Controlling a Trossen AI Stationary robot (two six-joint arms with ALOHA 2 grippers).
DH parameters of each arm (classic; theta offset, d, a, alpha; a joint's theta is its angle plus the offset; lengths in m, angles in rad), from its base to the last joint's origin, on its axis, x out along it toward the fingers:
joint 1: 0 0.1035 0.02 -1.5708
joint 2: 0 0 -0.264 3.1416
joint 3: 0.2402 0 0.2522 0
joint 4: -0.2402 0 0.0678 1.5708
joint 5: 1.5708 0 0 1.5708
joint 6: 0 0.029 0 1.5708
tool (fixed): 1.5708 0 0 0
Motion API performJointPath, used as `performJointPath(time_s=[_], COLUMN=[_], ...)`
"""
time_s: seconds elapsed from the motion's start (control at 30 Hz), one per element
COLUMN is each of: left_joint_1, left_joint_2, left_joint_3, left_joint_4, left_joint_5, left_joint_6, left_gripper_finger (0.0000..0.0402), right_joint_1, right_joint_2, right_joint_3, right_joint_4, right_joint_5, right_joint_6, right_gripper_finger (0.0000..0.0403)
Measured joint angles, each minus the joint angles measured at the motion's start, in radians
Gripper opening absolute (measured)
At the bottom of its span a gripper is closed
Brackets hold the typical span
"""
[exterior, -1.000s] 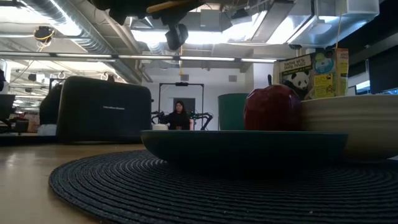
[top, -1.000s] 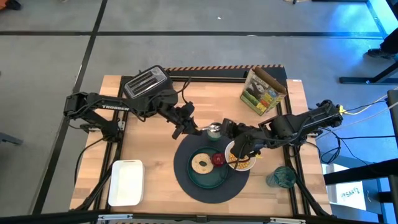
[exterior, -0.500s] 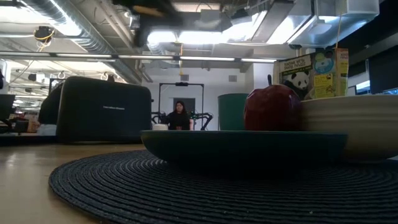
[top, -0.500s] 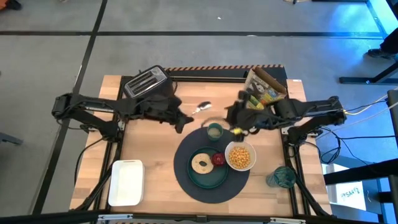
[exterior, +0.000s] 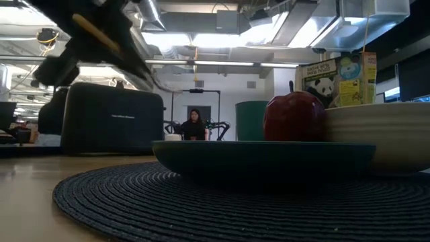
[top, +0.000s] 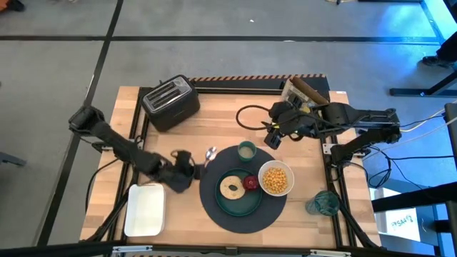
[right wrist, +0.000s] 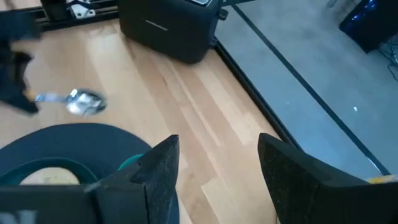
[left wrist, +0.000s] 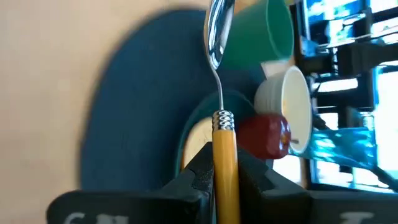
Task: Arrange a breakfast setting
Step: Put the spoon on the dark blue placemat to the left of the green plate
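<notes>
Left gripper (top: pixel 191 165), low over the pale wooden worktop (top: pixel 221 125) just left of the dark round woven mat (top: pixel 209 201): clenched on the orange handle of the metal-bowled spoon (left wrist: pixel 221 118). Spoon bowl points toward the mat, near its upper-left edge; whether it touches the worktop cannot be told. White rectangular tray (top: pixel 145 208) just beside that gripper, at the front left. Black two-slot toaster (top: pixel 170 102) at the back left corner.

On the mat: round teal plate (top: pixel 223 205) carrying a tan bagel (top: pixel 230 188) and a red fruit (top: pixel 250 182), the two side by side. Small green cup (top: pixel 246 150) at the mat's far edge. White bowl (top: pixel 275 179) of yellow cereal (top: pixel 275 180) on the mat's right side, just beside the plate.

Right gripper (top: pixel 272 135) raised above the worktop behind the cup, jaws parted, holding nothing; wrist view shows bare wood between its fingers (right wrist: pixel 160 169).

Cereal box (exterior: pixel 337 79) at the back right carries a panda picture; its lettering is too small to read. Clear teal glass (top: pixel 323 203) at the front right.
</notes>
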Motion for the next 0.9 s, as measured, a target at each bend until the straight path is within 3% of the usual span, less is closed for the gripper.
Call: performJointPath(time_s=[0.17,0.4,0.9], left_joint_1=[-0.049,-0.041,-0.021], left_joint_2=[0.146,0.306,0.34], left_joint_3=[-0.017,0.024,0.034], left_joint_4=[0.144,0.191,0.17], left_joint_5=[-0.026,0.023,0.097], left_joint_6=[-0.131,-0.219,-0.201], left_gripper_finger=[0.0023,0.0023,0.0034], right_joint_1=[-0.037,-0.107,-0.123], right_joint_2=[0.001,0.001,-0.019], right_joint_3=[0.0,0.0,0.0], right_joint_4=[0.011,0.01,-0.056], right_joint_5=[-0.027,-0.126,-0.229], right_joint_6=[-0.027,-0.063,-0.079], right_gripper_finger=[0.0207,0.0207,0.0207])
